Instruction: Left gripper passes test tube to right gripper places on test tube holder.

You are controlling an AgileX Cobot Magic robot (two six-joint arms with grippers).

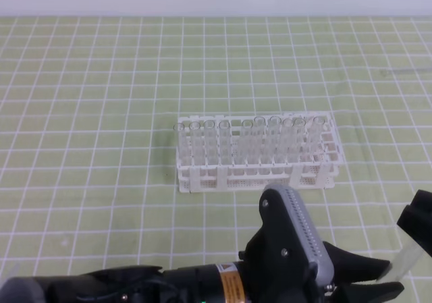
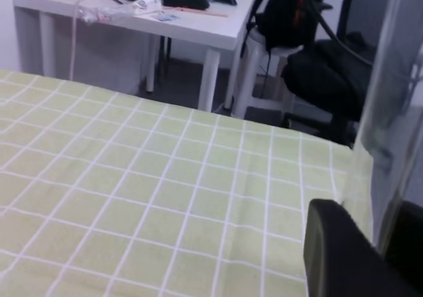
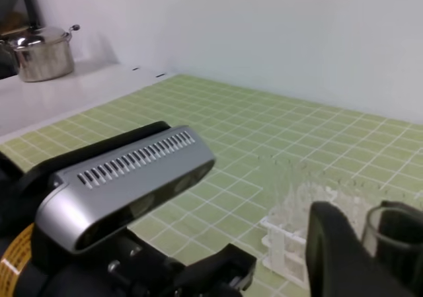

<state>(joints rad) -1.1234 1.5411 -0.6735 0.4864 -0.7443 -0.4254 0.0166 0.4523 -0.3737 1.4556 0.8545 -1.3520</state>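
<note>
The clear test tube [image 1: 405, 261] hangs slanted above the mat at the lower right. The left gripper [image 1: 395, 277] reaches across from the bottom left and is shut on the tube's lower end. In the left wrist view the test tube [image 2: 390, 125] rises upright beside a black finger [image 2: 344, 257]. The right gripper [image 1: 418, 235] enters at the right edge and meets the tube's upper end. In the right wrist view the test tube's open rim [image 3: 386, 221] sits pinched against a black finger [image 3: 337, 257]. The white test tube holder [image 1: 189, 178] stands mid-table with clear tubes along its front row.
The left arm's grey wrist camera [image 1: 297, 232] stands just in front of the holder and fills the left of the right wrist view [image 3: 125, 178]. Green grid mat [image 1: 101, 114] lies around the holder. Off the table are a white desk [image 2: 198, 26] and a steel pot [image 3: 43, 55].
</note>
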